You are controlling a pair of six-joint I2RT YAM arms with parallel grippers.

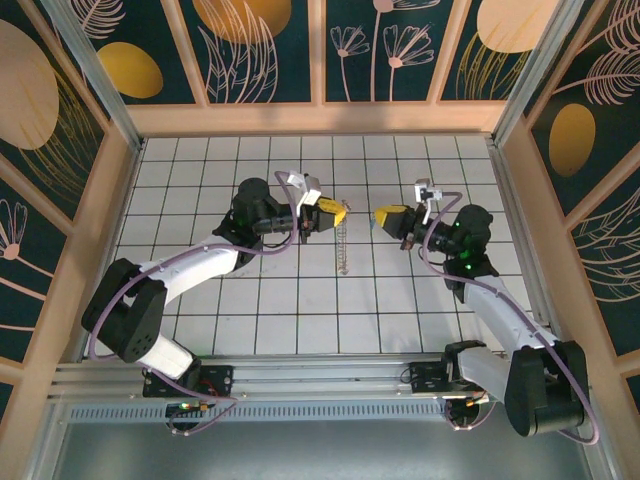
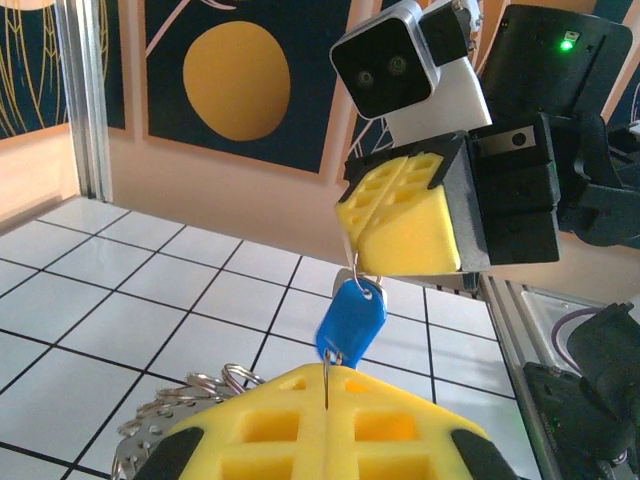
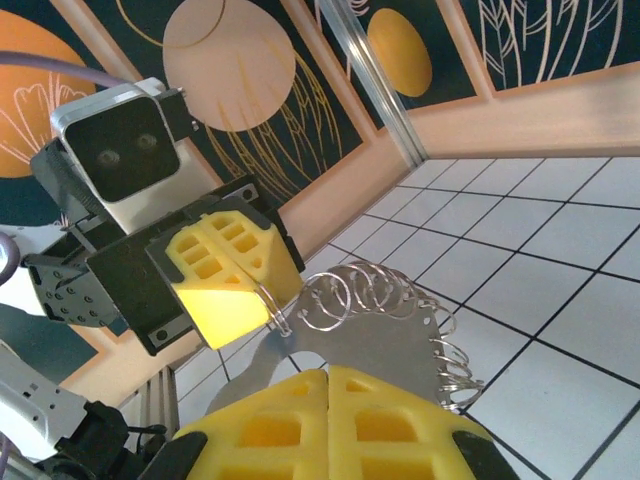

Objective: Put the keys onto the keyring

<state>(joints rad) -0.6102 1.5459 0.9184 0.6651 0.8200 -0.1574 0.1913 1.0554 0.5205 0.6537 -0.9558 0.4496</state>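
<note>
1. Just above the keyring's (image 2: 185, 400) strung silvery pieces, the blue-headed key (image 2: 350, 322) hangs in the air. Its upper end touches the lower edge of the right gripper's (image 2: 365, 235) yellow pads.
2. The right gripper is clenched, pads pressed together, and appears to pinch the key by that upper end. A thin wire sticks up from the seam of the near yellow pads in the left wrist view.
3. The keyring is grasped by the left gripper (image 3: 255, 285), whose pads are closed on the wire loop. In the right wrist view the small coiled rings fan out beside those pads, and from overhead the keyring dangles straight down below them.
4. A flat grey metal piece (image 3: 340, 345) hangs behind the right gripper's own pads; it is part of the keyring.
5. Beneath the keyring lies the white tiled table (image 1: 250, 320), and both grippers face each other well above it.
6. Beyond the keyring, dark floral wall panels (image 1: 270, 50) enclose the table.
</note>
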